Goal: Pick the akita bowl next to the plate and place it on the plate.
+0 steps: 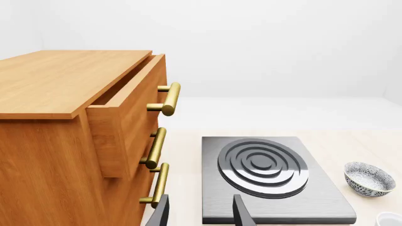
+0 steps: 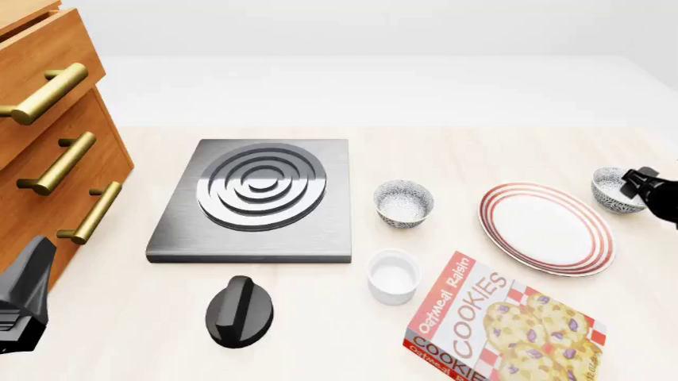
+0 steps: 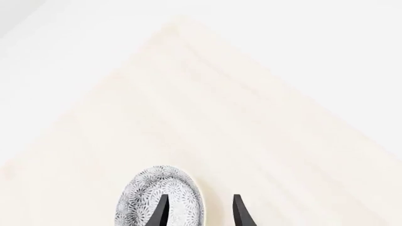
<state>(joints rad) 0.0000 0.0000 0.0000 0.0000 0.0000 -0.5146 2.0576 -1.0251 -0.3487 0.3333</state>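
Observation:
One speckled akita bowl [image 2: 606,189] stands on the table just off the right rim of the red-ringed plate [image 2: 545,228]. My right gripper [image 2: 633,182] is at this bowl. In the right wrist view the right gripper [image 3: 199,213] is open, with one finger over the bowl [image 3: 135,202] and the other outside its rim. A second bowl of the same kind [image 2: 404,202] sits left of the plate and shows in the left wrist view [image 1: 369,179]. My left gripper [image 1: 201,216] is open and empty, low at the table's near left [image 2: 24,298].
A dark stove plate [image 2: 254,198] with ringed burner lies centre-left. A black knob [image 2: 240,311] sits in front of it. A white ramekin [image 2: 393,275] and a cookies box [image 2: 509,329] are near the front. The wooden cabinet [image 1: 69,136] at left has its top drawer open.

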